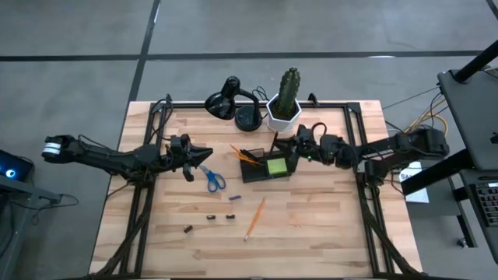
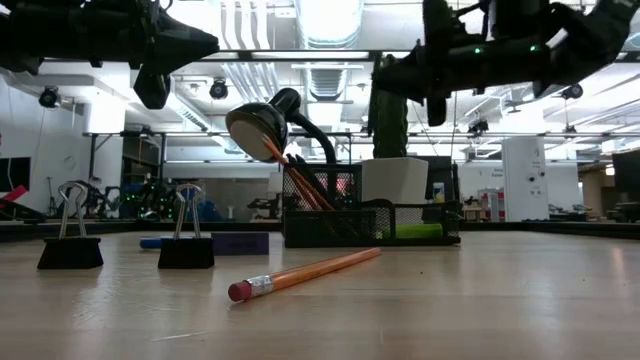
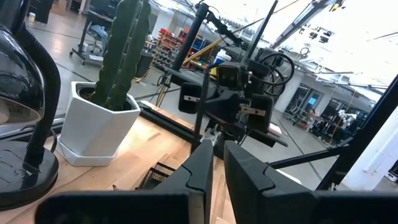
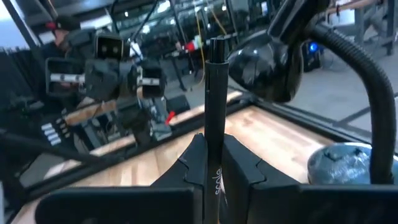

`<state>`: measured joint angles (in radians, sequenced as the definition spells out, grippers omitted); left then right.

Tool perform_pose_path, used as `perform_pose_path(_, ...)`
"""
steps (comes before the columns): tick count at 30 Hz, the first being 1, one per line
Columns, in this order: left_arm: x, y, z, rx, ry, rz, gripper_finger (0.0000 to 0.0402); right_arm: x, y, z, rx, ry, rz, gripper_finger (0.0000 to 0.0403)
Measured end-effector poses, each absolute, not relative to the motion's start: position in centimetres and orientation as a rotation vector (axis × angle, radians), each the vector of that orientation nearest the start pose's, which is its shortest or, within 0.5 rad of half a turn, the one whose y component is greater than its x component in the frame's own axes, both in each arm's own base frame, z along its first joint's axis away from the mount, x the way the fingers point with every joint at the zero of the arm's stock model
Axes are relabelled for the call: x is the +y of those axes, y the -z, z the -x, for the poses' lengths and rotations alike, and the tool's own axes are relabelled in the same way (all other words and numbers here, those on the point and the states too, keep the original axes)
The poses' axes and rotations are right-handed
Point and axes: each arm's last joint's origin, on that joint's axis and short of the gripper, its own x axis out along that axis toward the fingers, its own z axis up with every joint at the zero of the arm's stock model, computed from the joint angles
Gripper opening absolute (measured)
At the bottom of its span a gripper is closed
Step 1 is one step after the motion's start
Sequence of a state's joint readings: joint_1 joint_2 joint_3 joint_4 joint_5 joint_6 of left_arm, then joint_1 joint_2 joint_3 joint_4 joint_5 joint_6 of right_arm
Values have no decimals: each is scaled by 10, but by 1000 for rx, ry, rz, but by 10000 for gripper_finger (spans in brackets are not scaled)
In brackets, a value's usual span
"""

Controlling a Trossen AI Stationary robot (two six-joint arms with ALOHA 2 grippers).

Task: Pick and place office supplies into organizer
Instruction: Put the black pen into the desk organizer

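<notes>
The right end effector (image 4: 211, 163) was clamped on a thin black pen (image 4: 216, 93), long axis upright, hovering just beside the dark mesh organizer (image 1: 264, 169). The left end effector (image 1: 204, 152), closed and empty, hung above the blue-handled scissors (image 1: 213, 180).

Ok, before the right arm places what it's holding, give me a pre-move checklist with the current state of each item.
1. Right gripper shut on the black pen: ok, the pen stands upright between its fingers.
2. Right gripper over the organizer: ok, it hovers at the tray's right end in the high view.
3. Left gripper clear of the organizer: ok, it hangs shut and empty above the scissors.
4. Cactus and lamp out of the drop path: ok, both behind the tray.
5. Free compartment directly under the pen: cannot tell.
</notes>
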<state>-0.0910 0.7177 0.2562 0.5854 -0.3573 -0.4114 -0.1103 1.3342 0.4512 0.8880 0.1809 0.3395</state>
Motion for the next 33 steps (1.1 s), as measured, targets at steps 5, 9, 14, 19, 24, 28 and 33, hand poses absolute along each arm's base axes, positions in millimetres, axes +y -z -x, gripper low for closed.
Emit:
perform_pose_path(5,-5,-233,-162,-174,-237,436,24,-40,-205,-265,-115,273,-338,15)
perform_pose_path(9,-5,-233,-162,-175,-237,436,24,-45,-201,-276,-133,260,-336,15)
perform_pose_path(14,-5,-233,-162,-175,-237,436,24,-54,-194,-295,-99,237,-331,15)
perform_pose_path(19,-5,-233,-162,-175,-237,436,24,-60,-183,-313,-58,205,-335,15)
perform_pose_path(24,-5,-233,-162,-174,-237,436,24,-61,-177,-320,-26,192,-339,15)
perform_pose_path(28,-5,-233,-162,-174,-237,436,24,-62,-173,-321,26,191,-342,15)
perform_pose_path(33,-5,-233,-162,-174,-238,435,24,-61,-172,-323,98,175,-317,15)
